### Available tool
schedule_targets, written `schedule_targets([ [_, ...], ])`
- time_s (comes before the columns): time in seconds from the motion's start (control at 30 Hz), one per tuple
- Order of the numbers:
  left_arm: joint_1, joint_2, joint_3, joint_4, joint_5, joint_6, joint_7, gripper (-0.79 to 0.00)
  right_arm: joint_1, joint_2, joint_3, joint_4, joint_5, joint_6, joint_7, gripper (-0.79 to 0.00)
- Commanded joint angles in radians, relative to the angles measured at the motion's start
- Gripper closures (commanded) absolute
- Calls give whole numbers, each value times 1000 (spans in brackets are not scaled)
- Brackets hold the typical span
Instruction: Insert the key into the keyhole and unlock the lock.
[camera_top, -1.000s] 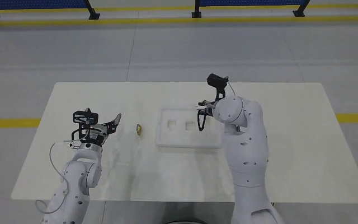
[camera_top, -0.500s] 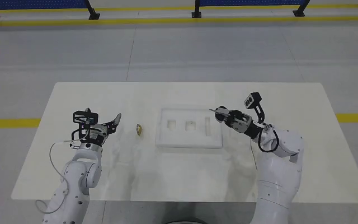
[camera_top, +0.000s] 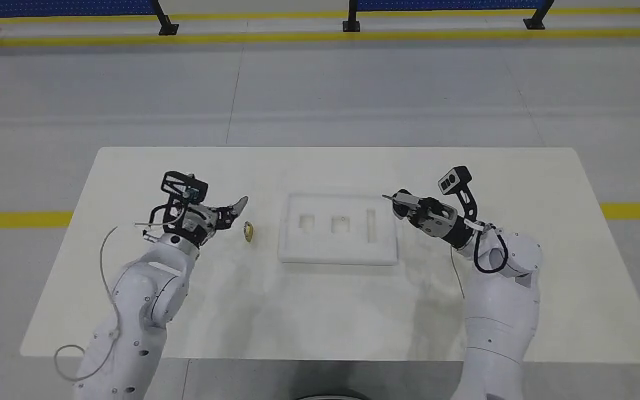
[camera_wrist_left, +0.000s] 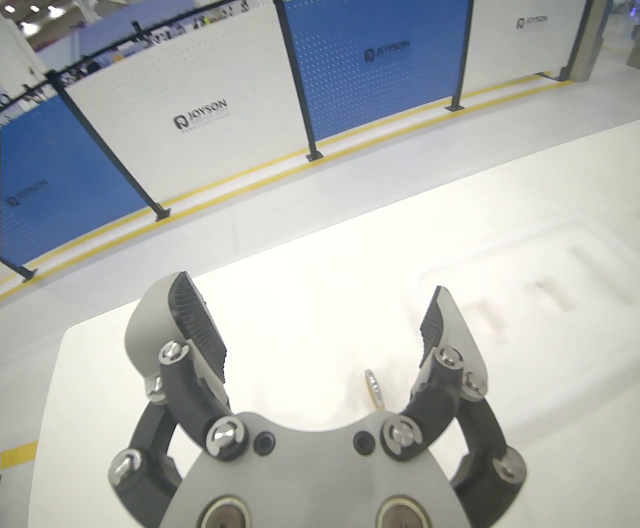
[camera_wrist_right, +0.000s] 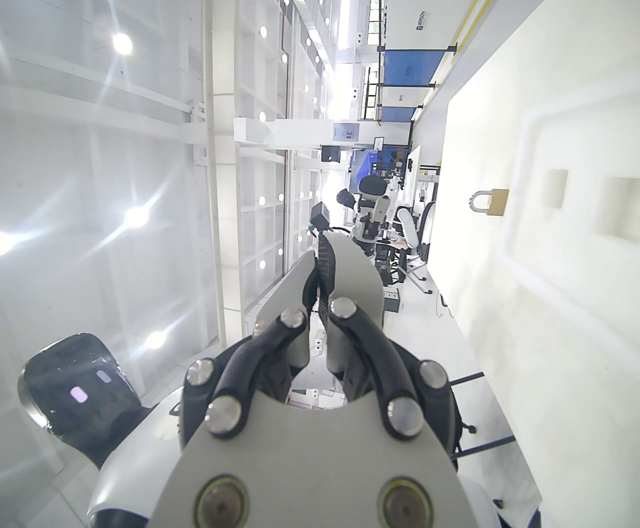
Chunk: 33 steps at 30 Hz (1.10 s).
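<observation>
Your left gripper (camera_top: 228, 209) is spread wide, arm stretched high above the table toward the lock (camera_top: 248, 232), upright on the tabletop (camera_top: 300, 310) just ahead — your right gripper (camera_top: 392, 199), pinched shut, hovers at the edge of the foam tray (camera_top: 300, 255).

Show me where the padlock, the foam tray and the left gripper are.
padlock (camera_wrist_right: 498, 202), right wrist view, on its brass body.
foam tray (camera_top: 335, 256), top view, on the bare rim nearest the robot.
left gripper (camera_wrist_left: 310, 286), left wrist view, midway between its open fingertips.
</observation>
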Motion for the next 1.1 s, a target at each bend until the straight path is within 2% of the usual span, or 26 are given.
schedule_targets([
  [0.0, -22, 5, -3, -28, -18, -51, -178, -785, 0, 0, 0, 0, 0, 0, 0, 0],
  [0.03, -40, 6, 1, -34, -62, -68, -289, -785, 0, 0, 0, 0, 0, 0, 0, 0],
  [0.1, -58, 6, 6, -36, -140, -84, -373, -785, 0, 0, 0, 0, 0, 0, 0, 0],
  [0.63, -54, 5, 12, -24, -152, -78, -372, -785, 0, 0, 0, 0, 0, 0, 0, 0],
  [0.73, -77, 4, 27, -5, -200, -51, -418, -785, 0, 0, 0, 0, 0, 0, 0, 0],
  [0.83, -163, 2, 57, 35, -257, 14, -577, -785, 0, 0, 0, 0, 0, 0, 0, 0],
  [1.0, -316, 0, 129, 132, -248, 53, -775, -785, 0, 0, 0, 0, 0, 0, 0, 0],
  [1.07, -352, -1, 156, 172, -249, 66, -819, -785, 0, 0, 0, 0, 0, 0, 0, 0],
])
